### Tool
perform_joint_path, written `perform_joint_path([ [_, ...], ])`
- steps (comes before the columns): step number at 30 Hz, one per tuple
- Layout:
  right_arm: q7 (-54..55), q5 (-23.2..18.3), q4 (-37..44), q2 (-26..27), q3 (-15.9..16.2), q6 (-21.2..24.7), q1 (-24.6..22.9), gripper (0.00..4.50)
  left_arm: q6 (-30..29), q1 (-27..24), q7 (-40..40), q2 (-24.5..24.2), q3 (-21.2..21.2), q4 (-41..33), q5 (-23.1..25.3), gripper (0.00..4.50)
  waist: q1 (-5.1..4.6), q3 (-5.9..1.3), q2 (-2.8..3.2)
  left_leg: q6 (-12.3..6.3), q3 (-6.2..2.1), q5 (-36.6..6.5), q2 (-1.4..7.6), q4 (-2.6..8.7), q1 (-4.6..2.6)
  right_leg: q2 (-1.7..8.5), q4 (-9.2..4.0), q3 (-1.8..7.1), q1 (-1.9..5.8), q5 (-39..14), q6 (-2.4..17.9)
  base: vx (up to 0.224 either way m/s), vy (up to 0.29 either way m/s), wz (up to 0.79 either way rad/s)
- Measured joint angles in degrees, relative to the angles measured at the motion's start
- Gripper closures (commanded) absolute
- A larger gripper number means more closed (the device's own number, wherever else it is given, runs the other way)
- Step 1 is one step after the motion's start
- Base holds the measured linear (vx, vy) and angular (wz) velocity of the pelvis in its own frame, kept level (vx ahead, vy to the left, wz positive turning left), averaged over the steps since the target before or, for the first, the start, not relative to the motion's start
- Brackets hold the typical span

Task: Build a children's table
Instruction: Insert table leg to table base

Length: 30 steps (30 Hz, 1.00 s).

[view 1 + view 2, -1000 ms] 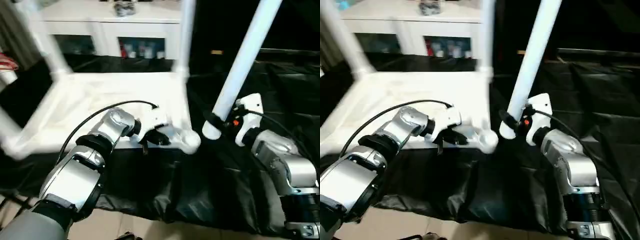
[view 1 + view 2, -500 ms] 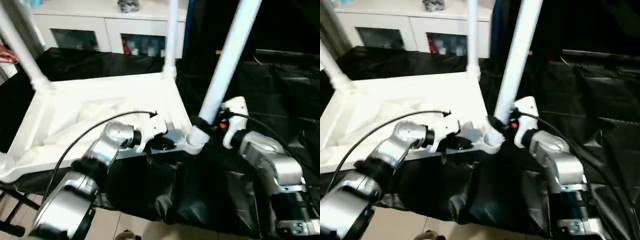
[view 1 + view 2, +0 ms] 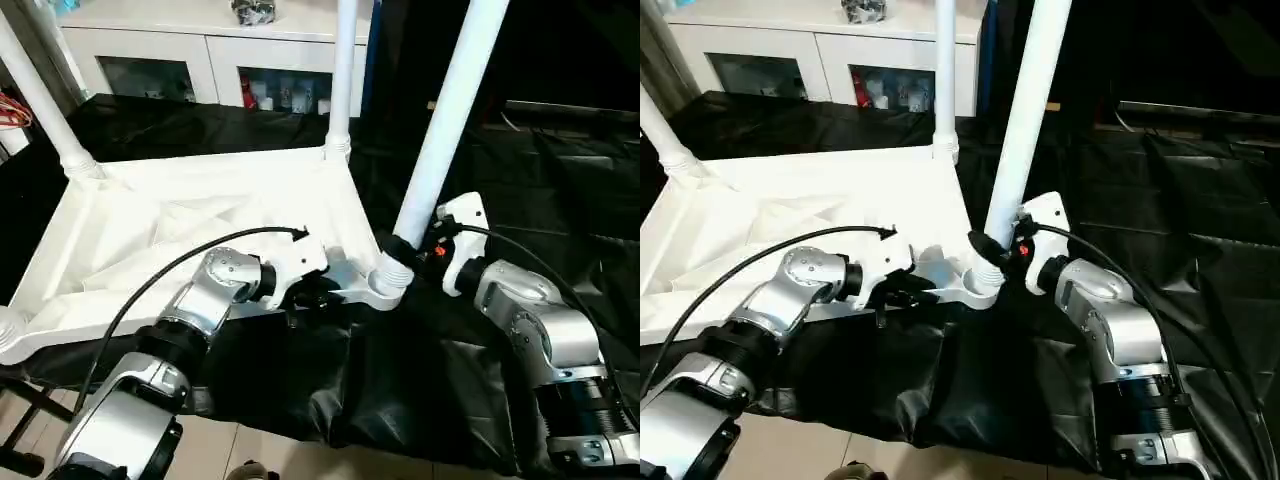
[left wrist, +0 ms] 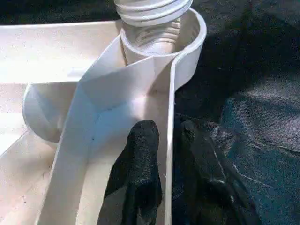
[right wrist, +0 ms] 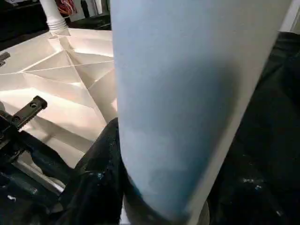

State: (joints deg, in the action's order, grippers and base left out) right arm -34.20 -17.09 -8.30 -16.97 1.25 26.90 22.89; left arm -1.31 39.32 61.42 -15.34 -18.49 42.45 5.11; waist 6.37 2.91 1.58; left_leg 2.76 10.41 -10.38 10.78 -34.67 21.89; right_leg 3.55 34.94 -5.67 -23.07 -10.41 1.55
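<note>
The white table top [image 3: 180,225] lies upside down on black cloth, ribbed underside up. Legs stand in its far left corner [image 3: 45,105] and far right corner [image 3: 343,80]. A third leg [image 3: 445,130] rises steeply at the near right corner socket [image 3: 385,285], and my right gripper [image 3: 405,248] is shut on its lower end. The left wrist view shows this leg's threaded end [image 4: 152,11] tilted at the socket's mouth, not yet down in it. My left gripper [image 4: 169,154] straddles the top's near rim [image 4: 169,101] just beside that corner, one black finger [image 4: 136,173] inside and one outside, closed on it.
A white cabinet with glass doors [image 3: 200,50] stands behind the table top. Black cloth [image 3: 420,370] drapes over the front edge, with tiled floor [image 3: 250,450] below. A black cable [image 3: 170,265] loops over my left forearm. Something red [image 3: 12,112] lies at the far left.
The right arm has carried the leg's lower end from beside the near right corner to the mouth of its socket. The left gripper has stayed on the rim. The camera has shifted too.
</note>
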Motion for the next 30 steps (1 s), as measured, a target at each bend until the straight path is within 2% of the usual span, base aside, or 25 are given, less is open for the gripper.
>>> perform_joint_path([
  [2,0.0,0.0,0.0,0.0,0.1,0.0,0.0,2.61,-0.3,0.0,0.4,0.0,0.2,0.0,-0.4,3.61,-0.01,0.0,0.0,0.0,0.0,0.0,0.0,0.0,-0.01,0.0,0.01,0.0,0.0,0.0,0.0,0.0,0.0,0.0],
  [3,-0.1,0.0,0.0,0.0,0.2,0.0,0.0,2.61,-0.5,0.0,0.7,0.0,0.3,0.0,-0.5,3.97,-0.01,0.0,0.0,0.0,0.0,0.0,0.0,0.0,-0.01,0.0,0.01,0.0,0.0,0.0,0.0,0.0,0.0,0.0],
  [5,-0.5,0.0,0.0,0.0,0.6,0.0,0.0,2.61,-0.8,0.0,1.0,0.0,0.5,0.1,-0.9,3.97,-0.01,-0.01,-0.01,0.0,0.0,0.0,0.0,0.0,-0.01,0.0,0.01,0.01,0.0,0.0,0.0,0.0,0.0,0.0],
  [6,-1.1,0.0,-0.2,0.0,1.0,0.0,0.1,2.61,-0.8,0.0,1.2,0.0,0.7,0.4,-1.0,4.18,-0.01,-0.01,-0.01,0.0,0.0,0.0,0.0,0.0,-0.01,0.0,0.01,0.01,0.0,0.0,0.0,0.0,0.0,0.0],
  [10,-2.1,0.2,-1.4,0.0,2.1,0.1,1.2,2.61,-0.7,0.1,1.6,0.0,0.7,0.8,-1.0,4.47,-0.02,-0.02,-0.01,0.0,0.0,0.0,0.0,0.0,-0.01,0.0,0.0,0.01,0.0,0.0,0.0,0.0,0.0,0.0],
  [24,-4.4,2.1,-4.4,-1.1,5.0,1.9,3.9,2.61,-1.0,-0.2,2.0,-0.3,0.7,0.5,-0.9,4.5,-0.54,-0.33,-0.58,0.01,0.02,0.0,-0.02,0.03,-0.11,0.0,-0.01,0.05,0.07,0.0,0.0,0.0,0.0,0.0],
  [30,-6.2,1.9,-5.8,-1.6,5.0,2.0,4.7,2.61,-1.9,-0.8,2.1,-0.3,0.9,-1.0,-1.0,4.5,-0.52,-0.36,-0.69,0.01,0.04,0.0,-0.02,0.07,-0.13,0.01,-0.02,0.06,0.08,0.1,0.2,0.0,0.0,0.0],
])
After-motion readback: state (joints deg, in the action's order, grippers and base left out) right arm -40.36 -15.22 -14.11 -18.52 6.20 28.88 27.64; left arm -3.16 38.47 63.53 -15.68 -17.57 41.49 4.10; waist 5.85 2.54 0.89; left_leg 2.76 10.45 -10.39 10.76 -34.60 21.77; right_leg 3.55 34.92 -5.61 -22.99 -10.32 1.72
